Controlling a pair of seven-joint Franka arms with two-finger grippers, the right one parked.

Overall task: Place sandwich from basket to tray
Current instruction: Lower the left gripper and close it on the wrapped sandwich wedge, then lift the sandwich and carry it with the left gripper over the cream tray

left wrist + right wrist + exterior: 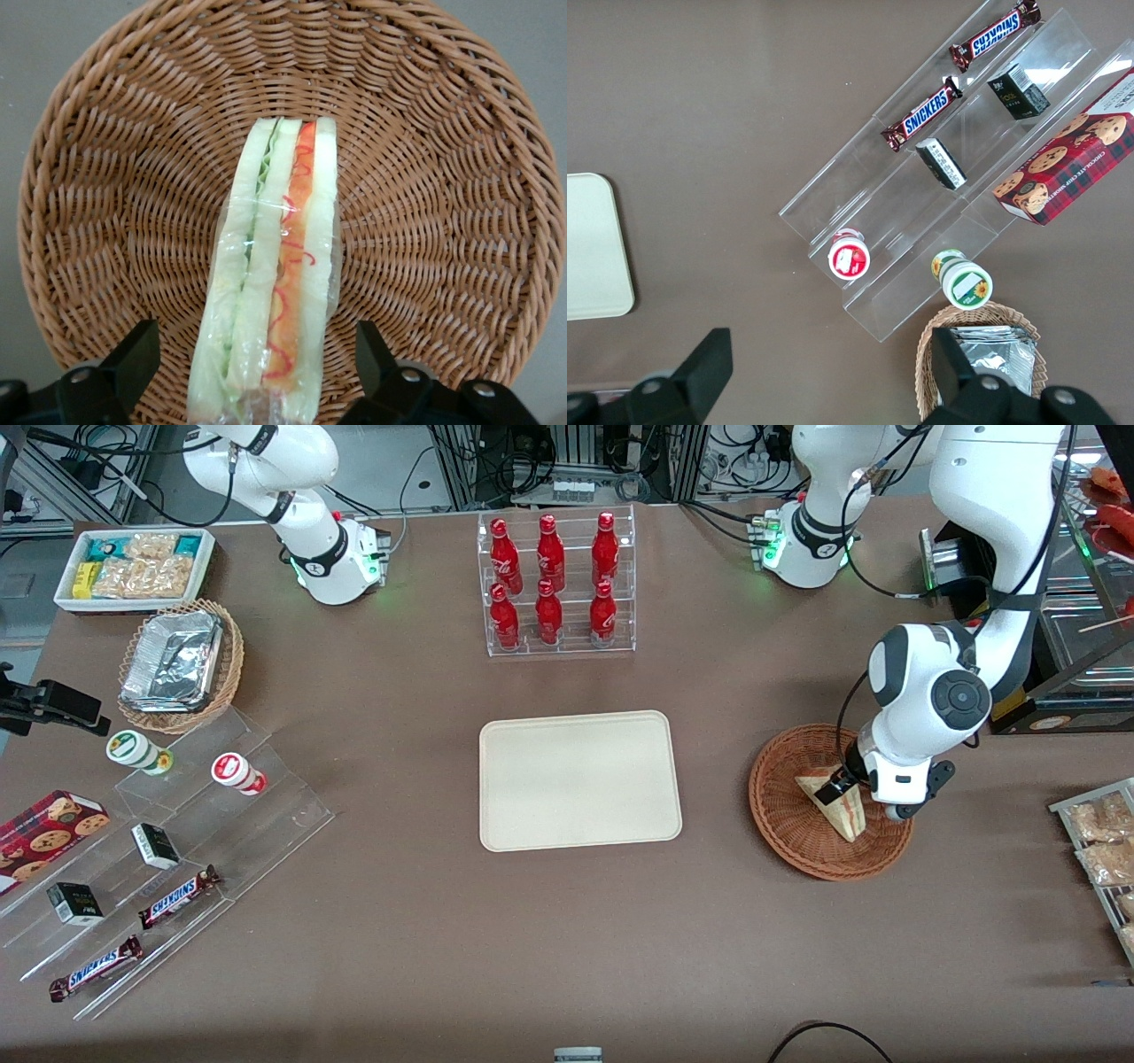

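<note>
While the working arm leans over the basket (802, 828), you see its pincer (840, 786) open above the sandwich (834, 804), which lies inside that round reddish-brown wicker basket. In the wrist view the pincer (257, 359) stands wide open: one finger (133, 363) and the other sit on either side of the sandwich (275, 283), each with a gap of bare weave between it and the clear wrap, so nothing is gripped. The wedge lies on its side directly under the pincer, with pale bread layers, a green strip and an orange-red filling stripe running lengthwise across the basket (461, 221) floor. Its narrow end points away from the pincer toward the basket's rim. The tray (580, 779), cream-beige and rectangular, lies flat on the brown surface (567, 957), well apart from the pincer toward the parked arm's end, with nothing on it. Farther from the front camera than the tray you find a clear rack of red bottles (554, 580).
</note>
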